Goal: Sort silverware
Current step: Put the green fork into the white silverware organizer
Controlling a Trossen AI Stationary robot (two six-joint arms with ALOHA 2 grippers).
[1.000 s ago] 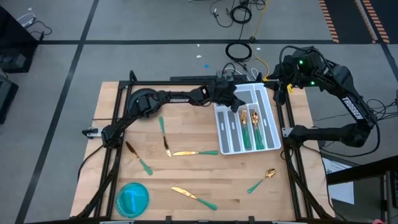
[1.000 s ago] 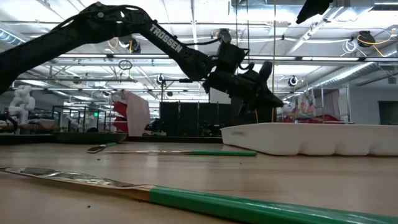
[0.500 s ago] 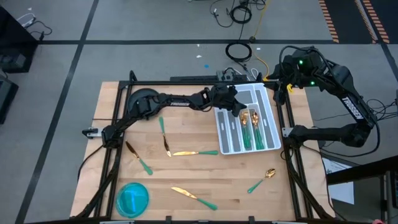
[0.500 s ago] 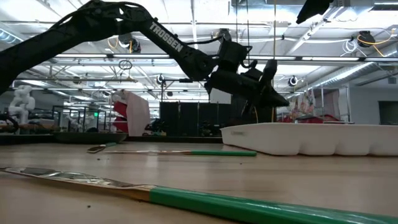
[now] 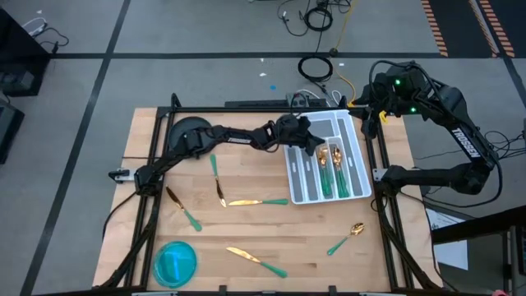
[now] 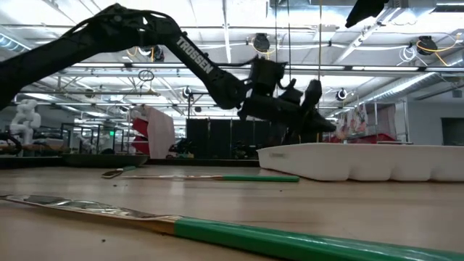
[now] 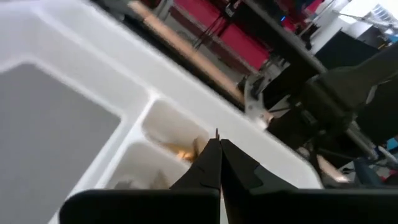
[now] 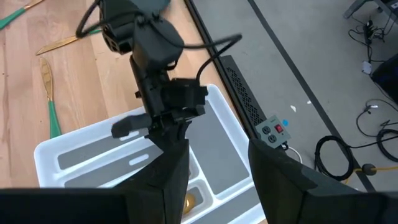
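High view: we see the silverware [image 5: 256,201] with gold heads and green handles, scattered on the surface [image 5: 271,234]; left gripper [image 5: 313,144] jaws closed and empty above the white tray [image 5: 358,168], right gripper [image 8: 214,186] jaws apart.

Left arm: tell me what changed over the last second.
The left gripper, shut and empty, moved down a little toward the tray. Nothing was taken or let go. The right gripper stayed open above the tray's far end; the silverware on the table did not move.
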